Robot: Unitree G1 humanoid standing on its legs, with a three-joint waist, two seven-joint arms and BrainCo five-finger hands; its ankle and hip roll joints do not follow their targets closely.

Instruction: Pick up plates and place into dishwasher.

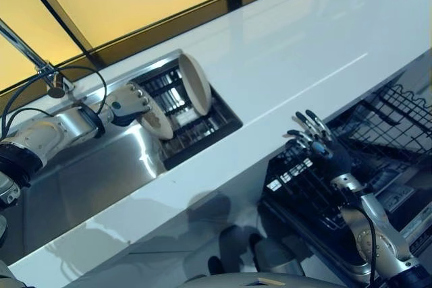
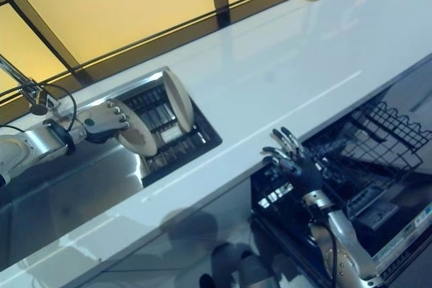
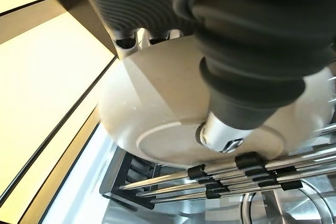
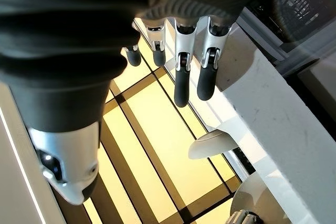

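- What is each hand doing?
- The right hand (image 1: pixel 317 141) is open over the dishwasher rack (image 1: pixel 378 133). Farther off, the left hand (image 2: pixel 108 121) grips a plate (image 2: pixel 138 134) by its rim at the sink rack (image 1: pixel 185 116).
- Will the plate break?
- No, I think. It looks hard and slippery, so hold the rim tight. Another plate (image 1: pixel 194 84) stands behind.

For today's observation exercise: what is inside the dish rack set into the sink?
Two plates: one stands upright among the wires of the dish rack, another is gripped by the left hand. The rack's floor under them is visible.
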